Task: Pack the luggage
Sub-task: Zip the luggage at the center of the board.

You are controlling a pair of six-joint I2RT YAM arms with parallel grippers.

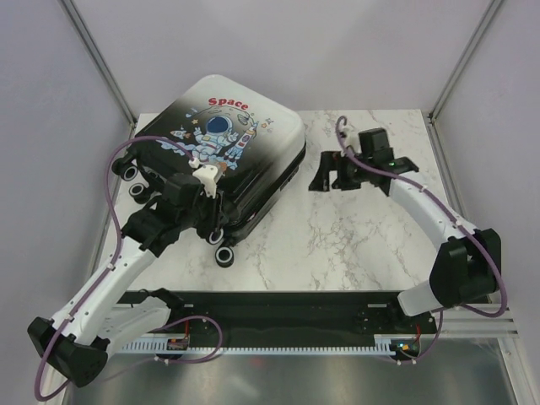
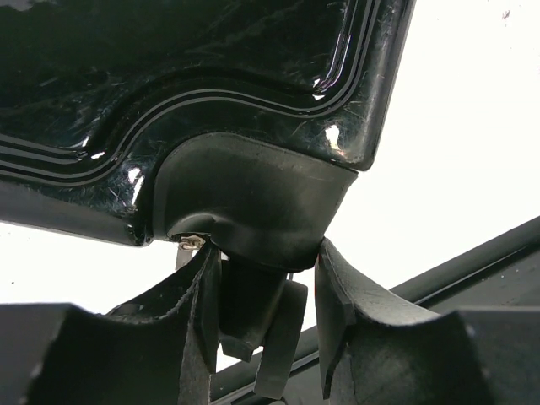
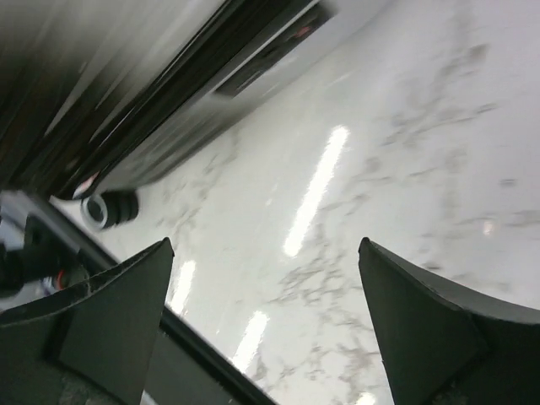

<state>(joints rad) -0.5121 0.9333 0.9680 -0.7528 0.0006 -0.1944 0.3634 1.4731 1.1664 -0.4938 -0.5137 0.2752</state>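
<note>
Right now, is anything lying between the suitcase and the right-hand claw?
No. The top view shows only bare marble table between the luggage and the right gripper.

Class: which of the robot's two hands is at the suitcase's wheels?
The left hand, its fingers either side of a wheel mount; the right hand hangs open over marble.

Robotics laboratory test cell, overhead view. Plain pale wall panels (image 1: 287, 42) close the cell from 9 through 12 to 3 o'clock, joined by bare aluminium frame posts (image 1: 97, 59) at 11 and 1 o'clock. A marble-patterned counter (image 1: 354, 245) fills the centre. At 6 o'clock, a black mounting rail (image 1: 287, 308) and slotted cable duct (image 1: 287, 344) carry the white left arm (image 1: 110, 278) and right arm (image 1: 430, 211), both trailing exposed purple cables (image 1: 110, 190).
</note>
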